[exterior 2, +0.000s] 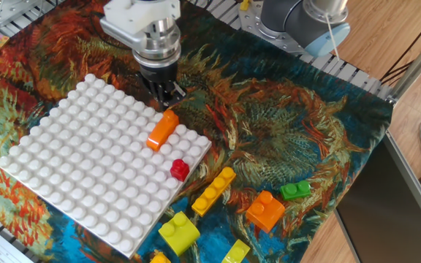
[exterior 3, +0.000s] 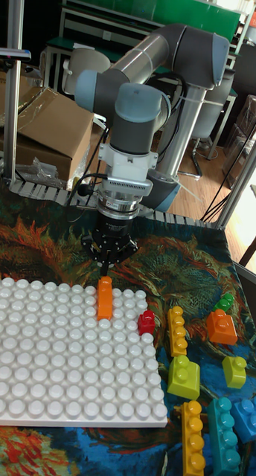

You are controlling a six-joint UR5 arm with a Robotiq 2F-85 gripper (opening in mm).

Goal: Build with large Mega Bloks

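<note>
Gripper (exterior 2: pixel 168 97) hangs just above the far end of the long orange plastic brick (exterior 2: pixel 162 129), its fingers closed and holding nothing. That brick sits pressed onto the white studded baseplate (exterior 2: pixel 71 168) near its right edge. It looks light, rigid and slick; best pinched across its narrow sides.

The arm (exterior 3: pixel 161 56) is built of thick silver-grey tubes with pale blue-grey caps on its round joints; below the wrist sits a white blocky flange, then a ribbed metal cylinder; the gripper (exterior 3: pixel 106 256) is small and black, its fingers hard to make out; thin black cables run beside the wrist.
</note>
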